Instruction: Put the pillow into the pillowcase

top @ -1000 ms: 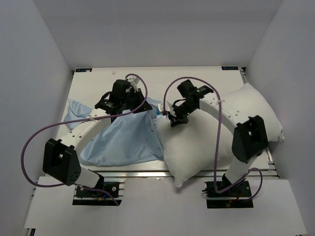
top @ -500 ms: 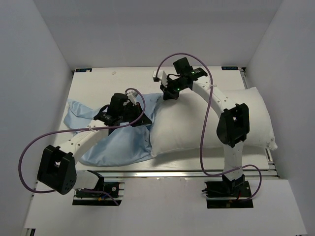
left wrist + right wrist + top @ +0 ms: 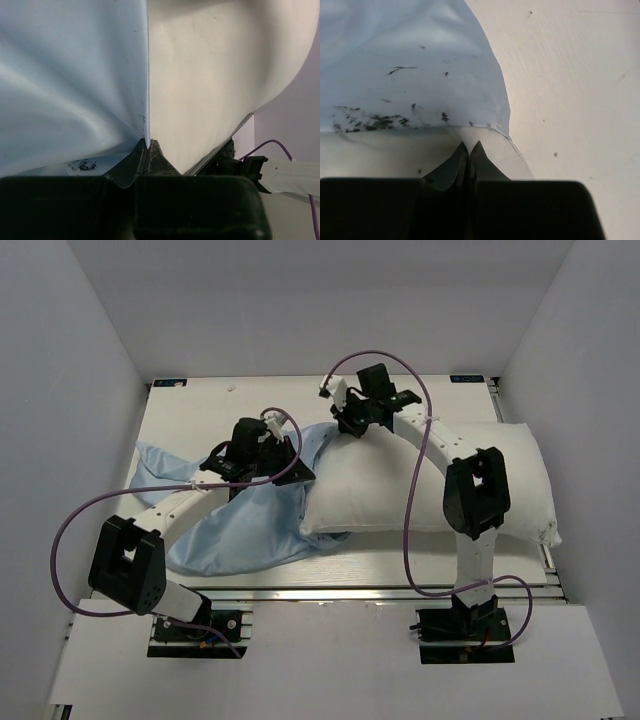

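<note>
White walls close in a pale counter (image 3: 190, 415), and the light-blue pillowcase (image 3: 225, 535) lies crumpled on its left half, its open end turned rightward. The left hand (image 3: 298, 471) sits at the near side of that opening. The left wrist view shows its jaws together, clamped on the blue hem, with cream fabric pressing just beside them.

The pillow (image 3: 385, 495) fills the right half, its long axis running left to right across the counter. Its left end is at the mouth of the pillowcase and the rest is uncovered. The right hand (image 3: 347, 426) is at the far side of that left end, jaws together on a thin pale fold. This is probably the pillow's far left corner, though the close view is too tight to be sure.

So the pillow lies rightward of both hands, and the mouth would have to be drawn that way along its length.
</note>
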`<control>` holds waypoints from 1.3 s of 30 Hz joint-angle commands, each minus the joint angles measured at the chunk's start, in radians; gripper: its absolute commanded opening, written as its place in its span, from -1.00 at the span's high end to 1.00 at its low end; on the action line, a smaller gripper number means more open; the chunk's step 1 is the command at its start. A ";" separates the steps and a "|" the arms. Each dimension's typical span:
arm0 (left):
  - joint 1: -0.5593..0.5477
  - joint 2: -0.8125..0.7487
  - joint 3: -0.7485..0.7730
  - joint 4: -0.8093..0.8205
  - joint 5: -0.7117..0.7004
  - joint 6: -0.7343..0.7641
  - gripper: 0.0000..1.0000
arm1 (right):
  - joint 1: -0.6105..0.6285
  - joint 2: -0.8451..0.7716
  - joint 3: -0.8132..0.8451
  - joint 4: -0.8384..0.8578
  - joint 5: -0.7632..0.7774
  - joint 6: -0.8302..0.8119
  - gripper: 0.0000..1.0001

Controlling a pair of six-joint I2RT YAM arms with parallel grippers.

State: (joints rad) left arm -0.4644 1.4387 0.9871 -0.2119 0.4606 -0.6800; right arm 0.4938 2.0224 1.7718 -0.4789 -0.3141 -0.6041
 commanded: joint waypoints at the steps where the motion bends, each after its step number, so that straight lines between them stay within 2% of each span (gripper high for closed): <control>1: -0.002 -0.006 0.057 -0.003 0.004 0.011 0.92 | -0.049 0.009 0.032 0.085 0.073 0.056 0.95; 3: -0.002 -0.004 0.068 -0.024 -0.011 0.014 0.81 | -0.058 -0.020 0.040 0.031 0.017 0.049 0.48; 4: -0.002 -0.004 0.079 -0.036 -0.022 0.017 0.74 | -0.066 -0.033 0.052 0.002 -0.058 0.020 0.14; 6: -0.002 -0.008 0.116 -0.090 -0.069 0.033 0.55 | -0.072 -0.080 0.064 -0.102 -0.133 -0.022 -0.11; 7: -0.002 -0.014 0.123 -0.101 -0.086 0.036 0.32 | -0.081 -0.102 0.061 -0.133 -0.201 -0.066 -0.26; 8: -0.002 -0.029 0.131 -0.110 -0.121 0.039 0.24 | -0.086 -0.125 0.057 -0.168 -0.239 -0.097 -0.34; 10: -0.002 -0.046 0.151 -0.139 -0.155 0.045 0.00 | -0.095 -0.194 0.037 -0.234 -0.292 -0.129 -0.40; 13: -0.002 -0.075 0.189 -0.191 -0.217 0.062 -0.11 | -0.104 -0.290 -0.006 -0.309 -0.347 -0.213 -0.43; 14: -0.002 -0.081 0.199 -0.229 -0.250 0.071 -0.19 | -0.104 -0.316 -0.038 -0.334 -0.371 -0.296 -0.44; 17: -0.002 -0.121 0.222 -0.312 -0.304 0.082 -0.24 | -0.104 -0.441 -0.130 -0.386 -0.482 -0.429 -0.51; 18: -0.002 -0.150 0.213 -0.335 -0.328 0.082 -0.24 | -0.101 -0.509 -0.220 -0.386 -0.528 -0.519 -0.60; 19: -0.002 -0.167 0.202 -0.354 -0.336 0.082 -0.24 | -0.081 -0.542 -0.268 -0.389 -0.531 -0.569 -0.78; 21: -0.002 -0.205 0.168 -0.408 -0.341 0.062 -0.25 | -0.045 -0.640 -0.427 -0.345 -0.482 -0.637 -0.79; 24: -0.011 -0.308 0.024 -0.387 -0.303 -0.007 -0.29 | 0.079 -0.744 -0.622 -0.195 -0.390 -0.605 -0.79; 25: -0.029 -0.364 -0.067 -0.368 -0.297 -0.030 -0.30 | 0.109 -0.763 -0.664 -0.138 -0.363 -0.571 -0.79; 27: -0.051 -0.408 -0.148 -0.301 -0.292 -0.098 -0.32 | 0.185 -0.795 -0.728 -0.020 -0.277 -0.543 -0.79; 29: -0.086 -0.434 -0.220 -0.236 -0.304 -0.148 -0.33 | 0.219 -0.791 -0.765 0.022 -0.238 -0.519 -0.79; 32: -0.134 -0.390 -0.248 -0.160 -0.329 -0.170 -0.34 | 0.253 -0.725 -0.743 0.065 -0.175 -0.481 -0.79; 36: -0.175 -0.238 -0.193 -0.116 -0.370 -0.165 -0.34 | 0.255 -0.668 -0.707 0.082 -0.137 -0.464 -0.79; 39: -0.180 -0.181 -0.176 -0.109 -0.395 -0.164 -0.34 | 0.256 -0.660 -0.721 0.098 -0.122 -0.473 -0.79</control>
State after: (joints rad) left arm -0.6338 1.2152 0.7643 -0.3809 0.1181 -0.8310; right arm 0.7464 1.3594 1.0214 -0.4438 -0.4786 -1.0863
